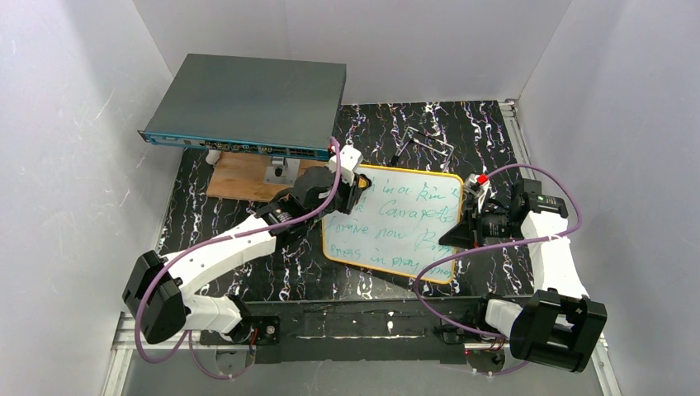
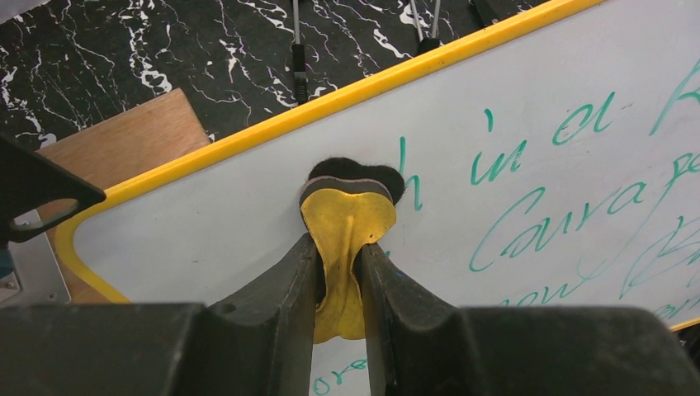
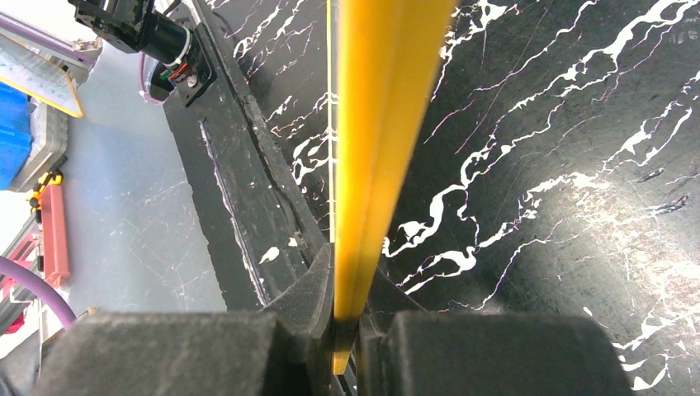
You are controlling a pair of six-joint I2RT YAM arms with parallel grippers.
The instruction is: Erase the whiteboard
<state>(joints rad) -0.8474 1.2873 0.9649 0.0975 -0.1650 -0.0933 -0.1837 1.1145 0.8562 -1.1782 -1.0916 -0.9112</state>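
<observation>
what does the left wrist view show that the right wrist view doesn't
Only the left wrist view: the left gripper pinching a yellow eraser, its dark felt against the whiteboard face, beside green handwriting; a corner of a wooden board at the left.
Only the right wrist view: the right gripper clamped on the board's yellow frame, seen edge-on, and the black mounting rail at the near edge of the table.
Both: the yellow frame and the black marbled table.

Bright, diffuse light from above; soft shadows on the table (image 1: 388, 124); fingers (image 2: 272, 305) nearest each wrist camera slightly out of focus
</observation>
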